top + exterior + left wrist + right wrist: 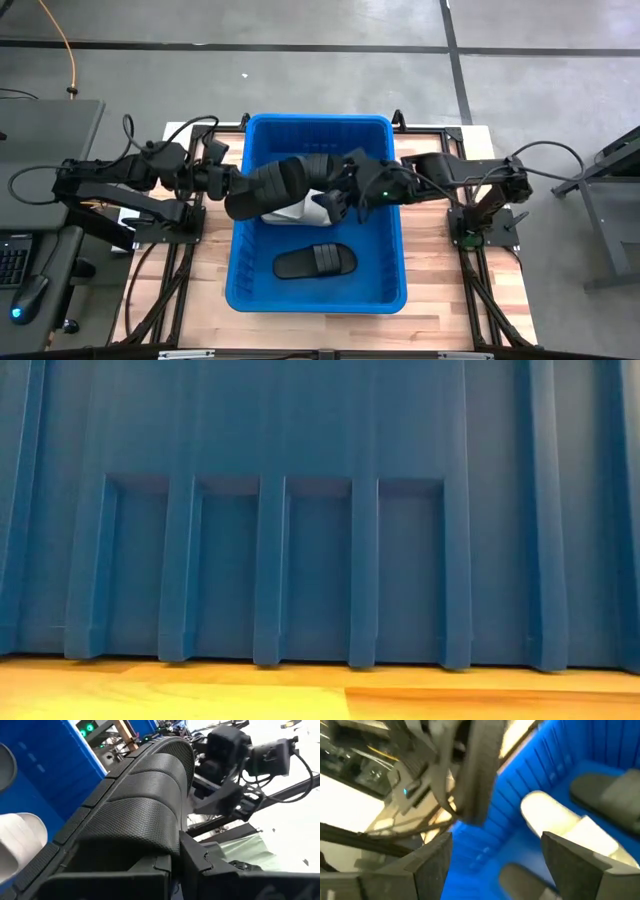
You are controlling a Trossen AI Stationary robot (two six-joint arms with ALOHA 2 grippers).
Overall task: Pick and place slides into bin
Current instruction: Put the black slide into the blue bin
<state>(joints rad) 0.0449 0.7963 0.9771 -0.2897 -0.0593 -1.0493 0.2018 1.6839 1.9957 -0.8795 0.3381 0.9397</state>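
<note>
Grey concrete floor (pixel 300 80) surrounds the wooden table (pixel 440 300).

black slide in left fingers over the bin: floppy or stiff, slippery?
Black slide likely semi-stiff: it keeps its shape while clamped in the left gripper. Textured strap probably resists slipping. Flat form shouldn't roll once in the bin.

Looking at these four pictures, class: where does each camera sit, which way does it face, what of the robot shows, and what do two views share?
High view: above the table, facing straight down on the bin; both arms show, meeting over it.
Low view: at table height, facing the bin's ribbed wall; no robot parts.
Left wrist view: on the left arm, facing along the black slide gripped by the left pincer.
Right wrist view: on the right arm, facing into the bin past the open right pincer.
Shared: high and right wrist views both show the light grey slide.
</note>
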